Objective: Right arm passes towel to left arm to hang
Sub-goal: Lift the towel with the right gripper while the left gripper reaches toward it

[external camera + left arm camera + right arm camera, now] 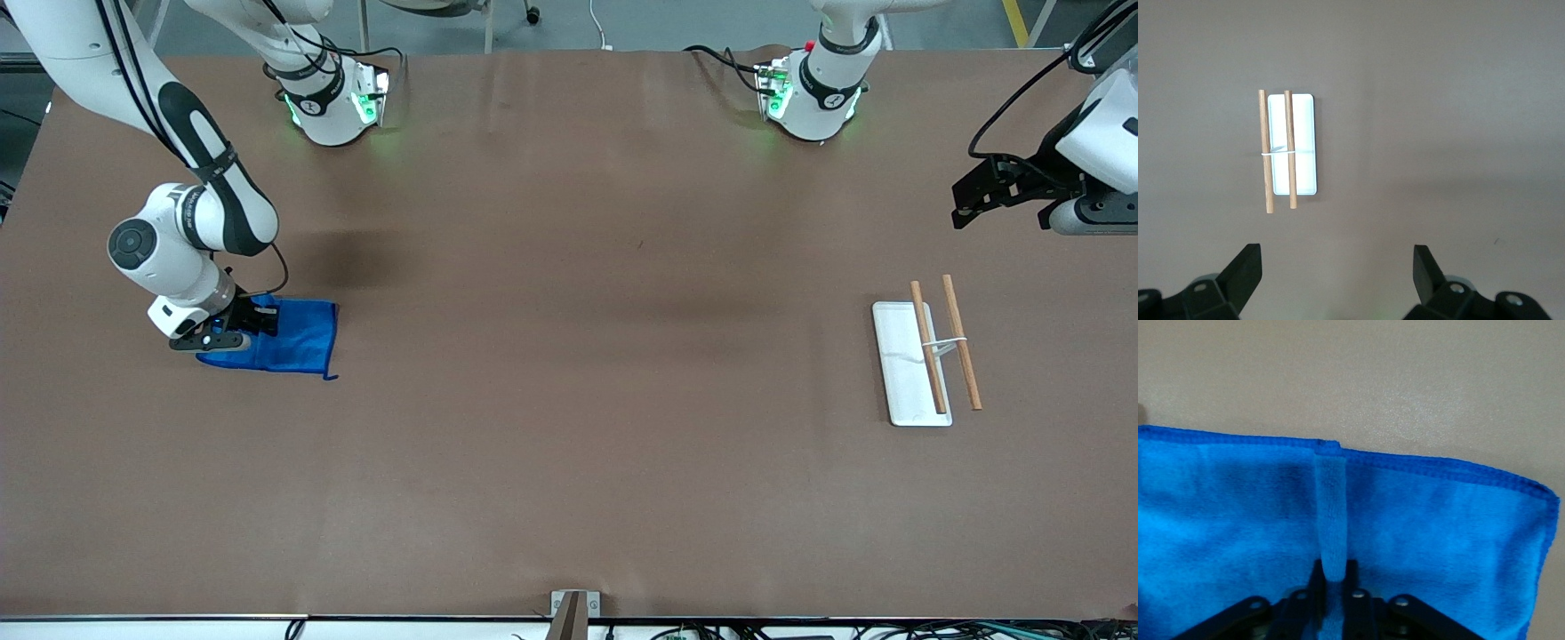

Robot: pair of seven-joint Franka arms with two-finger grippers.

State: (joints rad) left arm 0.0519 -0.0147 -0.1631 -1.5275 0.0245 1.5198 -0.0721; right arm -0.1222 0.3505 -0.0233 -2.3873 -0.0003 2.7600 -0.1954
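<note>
The bright-blue towel [298, 342] lies on the brown table at the right arm's end. My right gripper [255, 320] is down on the middle of the towel, shut on a pinched ridge of the cloth. In the right wrist view the ridge runs from the stitched edge of the towel [1438, 513] into the shut right gripper [1333, 577]. My left gripper [965, 204] is open and empty, and the left arm waits above the table at its own end. In the left wrist view the left gripper [1338, 263] has its fingers wide apart over bare table.
A white rack tray [900, 373] with two wooden rods [962, 342] over it stands at the left arm's end, nearer the front camera than the left gripper. The tray also shows in the left wrist view [1305, 143]. The arm bases stand along the table's back edge.
</note>
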